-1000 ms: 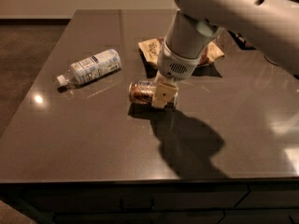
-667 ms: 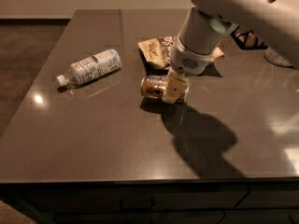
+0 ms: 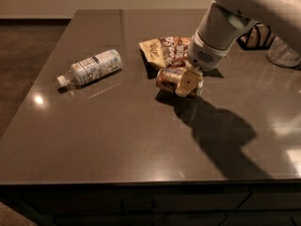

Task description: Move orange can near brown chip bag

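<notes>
Orange can shifted right toward brown chip bag versus a second ago, now just beside it, gripper clamped on can, dark glossy countertop, carpet left, clear plastic bottle lying well apart

There is one orange can, one brown chip bag and one plastic bottle, all on one dark table. One gripper sits at the can, clasped on it. One clear glass object stands at the right edge.
</notes>
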Motion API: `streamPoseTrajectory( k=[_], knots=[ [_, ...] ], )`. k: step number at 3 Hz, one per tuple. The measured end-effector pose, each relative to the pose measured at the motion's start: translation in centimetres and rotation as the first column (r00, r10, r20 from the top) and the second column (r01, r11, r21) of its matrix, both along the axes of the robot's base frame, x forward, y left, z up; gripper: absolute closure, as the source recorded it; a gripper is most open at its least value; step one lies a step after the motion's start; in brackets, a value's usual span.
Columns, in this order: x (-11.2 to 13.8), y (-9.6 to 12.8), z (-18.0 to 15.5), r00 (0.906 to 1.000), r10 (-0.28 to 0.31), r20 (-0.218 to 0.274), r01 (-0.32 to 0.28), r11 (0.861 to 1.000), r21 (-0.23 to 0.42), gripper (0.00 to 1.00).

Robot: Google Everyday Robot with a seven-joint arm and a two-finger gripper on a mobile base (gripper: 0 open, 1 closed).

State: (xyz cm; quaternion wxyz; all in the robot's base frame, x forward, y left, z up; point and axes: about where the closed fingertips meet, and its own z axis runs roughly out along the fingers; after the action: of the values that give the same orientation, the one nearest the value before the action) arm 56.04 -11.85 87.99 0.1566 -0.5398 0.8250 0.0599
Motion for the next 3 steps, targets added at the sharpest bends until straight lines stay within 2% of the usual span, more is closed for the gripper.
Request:
streamPoseTrajectory(
  k=[1,3],
  knots=[
    [1.4,-0.7,0.3,0.9986,-0.052,0.005,0.052,0.999,-0.003,0.84],
    [3.3,-1.7,-0.9,0.9904,-0.133,-0.037,0.134,0.991,0.01,0.37]
  ],
)
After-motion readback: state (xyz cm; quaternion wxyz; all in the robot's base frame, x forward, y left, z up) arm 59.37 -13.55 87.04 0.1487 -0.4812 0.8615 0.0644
